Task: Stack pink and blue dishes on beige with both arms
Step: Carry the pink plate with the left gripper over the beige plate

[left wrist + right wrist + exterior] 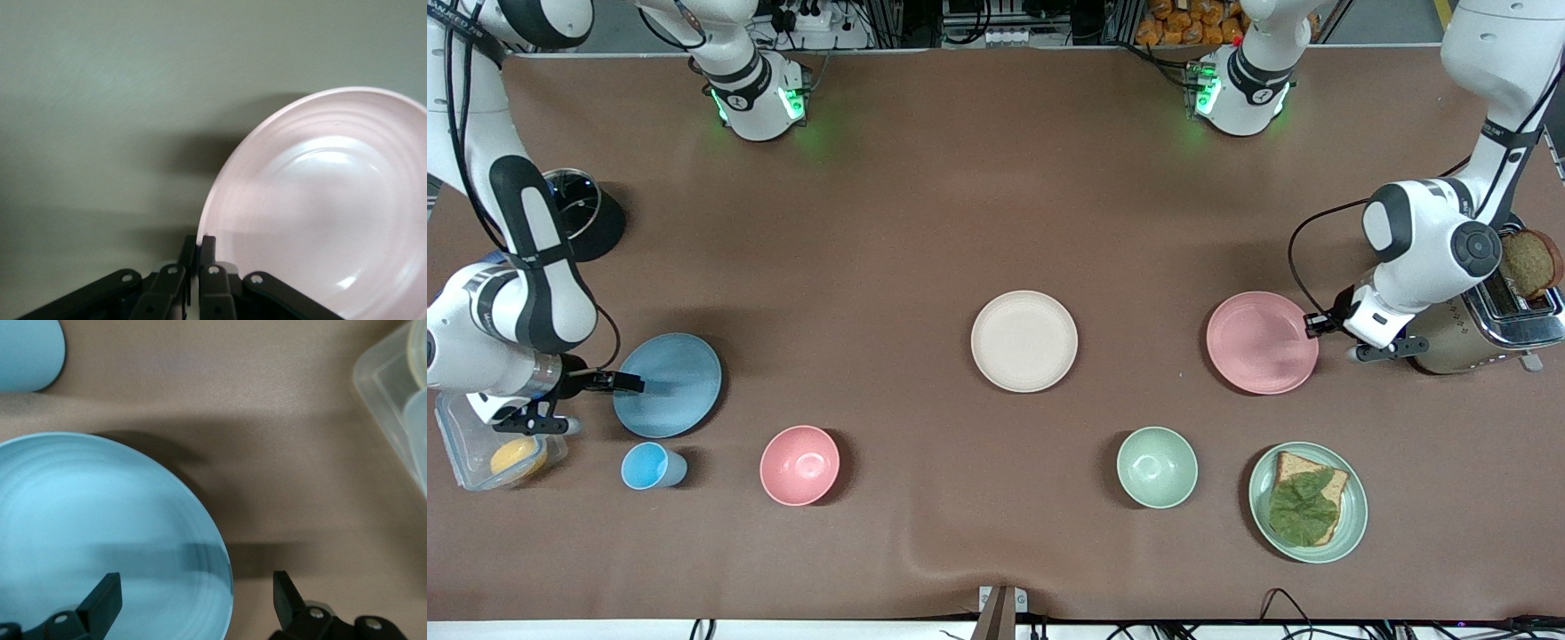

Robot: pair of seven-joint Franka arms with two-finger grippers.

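Note:
The cream-beige plate (1024,340) lies flat mid-table. The pale pink plate (1261,342) (320,213) sits toward the left arm's end. My left gripper (1313,324) (199,248) is shut on its rim, at the edge nearest the toaster. The light blue plate (671,384) (100,540) lies toward the right arm's end. My right gripper (624,383) (197,599) is open astride its rim. One finger (105,599) is over the plate and the other (285,595) is outside it, over the table.
A blue cup (649,466) (27,353), a deep pink bowl (799,465), a green bowl (1157,467) and a green plate (1354,524) with bread and lettuce stand nearer the camera. A toaster (1485,333) is beside the left gripper. A clear container (458,444) is beside the right gripper.

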